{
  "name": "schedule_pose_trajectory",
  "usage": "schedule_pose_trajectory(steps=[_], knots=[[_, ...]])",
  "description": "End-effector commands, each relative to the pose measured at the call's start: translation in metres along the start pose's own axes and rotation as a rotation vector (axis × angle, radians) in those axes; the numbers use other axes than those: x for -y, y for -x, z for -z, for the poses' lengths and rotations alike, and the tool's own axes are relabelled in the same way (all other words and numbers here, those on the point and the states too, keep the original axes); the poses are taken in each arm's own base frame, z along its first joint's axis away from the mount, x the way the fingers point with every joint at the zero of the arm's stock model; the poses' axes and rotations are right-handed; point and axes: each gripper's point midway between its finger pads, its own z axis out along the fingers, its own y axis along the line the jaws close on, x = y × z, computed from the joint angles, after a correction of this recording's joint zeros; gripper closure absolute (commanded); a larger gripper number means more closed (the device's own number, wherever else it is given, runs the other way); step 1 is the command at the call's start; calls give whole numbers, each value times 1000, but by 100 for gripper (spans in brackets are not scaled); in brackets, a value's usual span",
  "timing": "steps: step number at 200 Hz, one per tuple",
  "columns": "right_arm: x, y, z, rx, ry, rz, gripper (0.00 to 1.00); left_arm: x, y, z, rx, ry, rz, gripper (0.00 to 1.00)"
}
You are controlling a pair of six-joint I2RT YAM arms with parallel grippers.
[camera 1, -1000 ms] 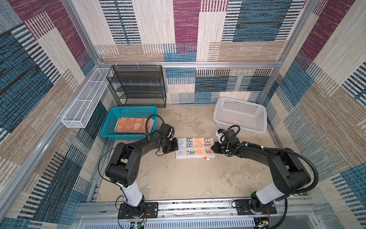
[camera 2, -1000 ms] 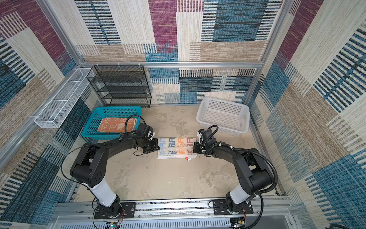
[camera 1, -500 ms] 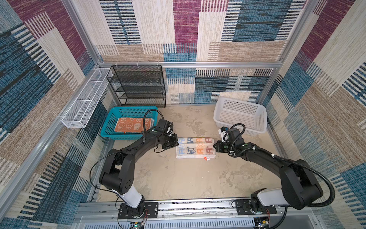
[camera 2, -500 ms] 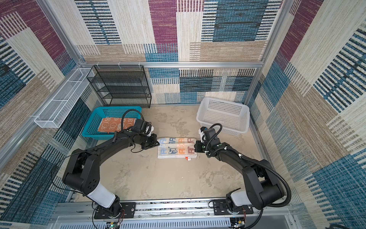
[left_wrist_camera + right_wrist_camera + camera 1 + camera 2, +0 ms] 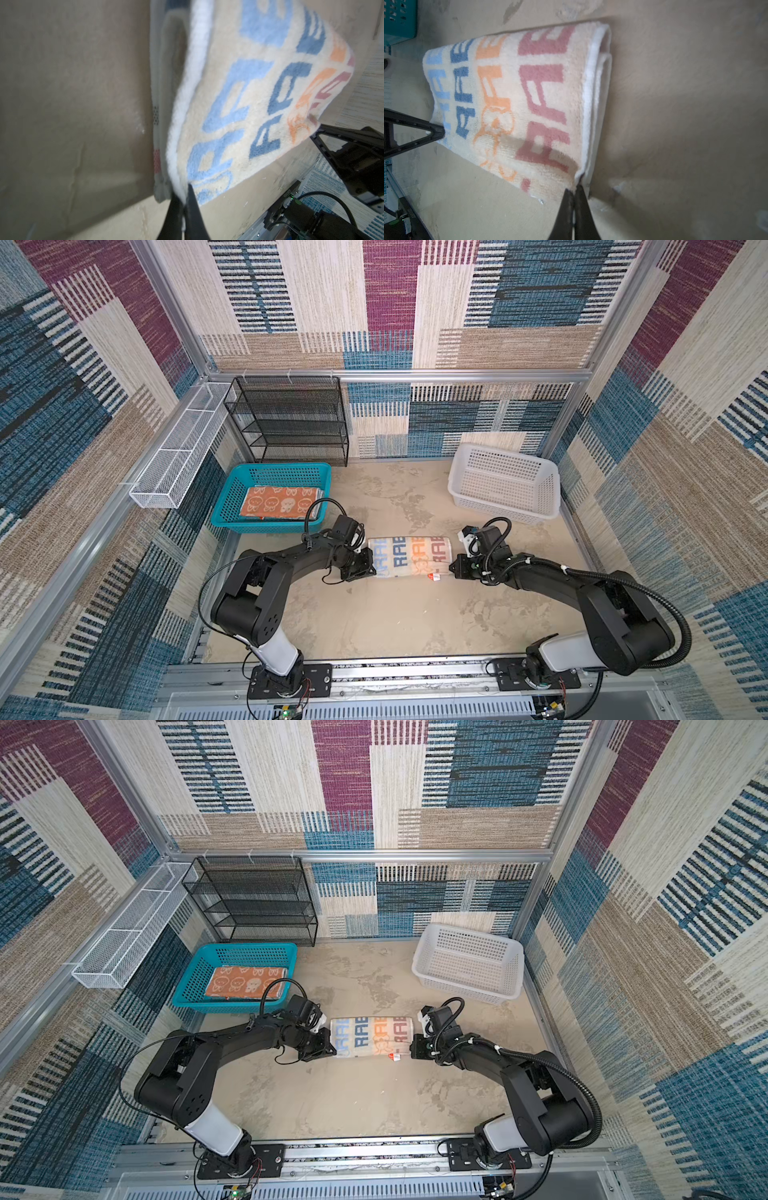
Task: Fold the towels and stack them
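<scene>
Pulled back toward the front rail since a second ago: left pincer (image 5: 371, 568) and right pincer (image 5: 454, 570), then level with the middle of the lettered towel's (image 5: 409, 558) short ends, now at its near corners; cloth smoother now than before.

Left arm (image 5: 291, 560) stretched low over the table (image 5: 395, 622) from its base, elbow bent, wrist turned inward; right arm (image 5: 540, 576) mirrored from the other base, forearm low, wrist aimed at the towel's opposite end.

Both pincers clenched; in the left wrist view, left pincer (image 5: 184, 199) nipping the white hem at one near corner of the lettered towel (image 5: 249, 93); in the right wrist view, right pincer (image 5: 574, 193) nipping the other near corner (image 5: 529, 93).

Raised at those two corners, top layer arching up over a lower layer on the table; stretched between the pincers mid-table, long side running left to right in both top views (image 5: 372, 1038).

Farther back on the left, orange towel (image 5: 278, 504) folded flat inside the blue basket (image 5: 226, 506); white basket (image 5: 505, 489) at back right, well apart from both arms.
</scene>
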Motion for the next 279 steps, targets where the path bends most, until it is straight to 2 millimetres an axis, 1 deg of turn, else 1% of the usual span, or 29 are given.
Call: schedule_pose_trajectory(steps=[1,6,20,28,33,46,60,77,79,84,91,103,111,118,123,126,130,144,151,163,172,176,189,212,234,253,267,279], knots=[[-1,7,1,24,-2,-3,97,2,9,0,30,4,-2,97],[-2,8,1,25,0,-2,97,2,10,1,33,8,-3,95],[-3,8,2,25,5,-1,94,4,12,4,40,10,-9,96],[-4,8,3,28,6,2,86,5,14,6,49,8,-10,95],[-4,8,3,28,6,3,81,7,15,7,53,7,-13,89],[-5,11,7,34,5,7,74,11,18,14,72,6,-21,78],[-10,16,15,52,6,17,60,14,21,23,94,17,-35,70],[-19,25,30,87,17,34,48,21,27,41,136,36,-60,58],[-21,26,32,90,20,36,45,22,27,43,141,36,-64,58],[-25,29,36,98,27,40,41,25,29,49,155,36,-69,54],[-31,33,41,111,45,45,35,30,31,57,177,25,-75,46],[-44,40,48,128,93,48,30,41,35,69,217,-3,-77,31],[-54,43,50,132,136,44,26,51,39,74,240,-37,-79,24],[-60,46,50,138,168,40,23,61,42,75,255,-84,-72,19],[-64,47,49,138,189,36,21,69,44,74,261,-133,-63,14],[-67,48,49,139,204,35,20,73,45,73,260,-162,-51,10],[-70,48,47,138,225,31,19,78,47,71,259,-194,-42,1],[-83,50,45,137,303,16,13,90,52,64,250,-257,-18,1],[-88,48,42,126,334,11,10,92,54,58,246,-269,-5,1],[-87,44,35,114,353,-8,6,96,55,47,234,-295,7,1],[-83,40,29,105,354,-21,2,96,55,38,218,-301,11,1],[-81,38,26,102,355,-26,0,94,54,34,210,-295,15,1],[-76,27,17,72,362,-42,1,86,50,19,183,-289,34,1],[-65,11,4,32,352,-68,1,65,38,0,145,-251,62,1],[-49,0,-1,22,289,-75,1,41,28,-7,124,-168,58,1],[-39,-4,-2,16,236,-62,1,22,20,-13,98,-88,37,1],[-37,-2,-2,15,212,-41,1,20,20,-12,87,-69,4,1],[-40,2,0,12,214,-13,1,30,25,-5,90,-78,-29,1]])
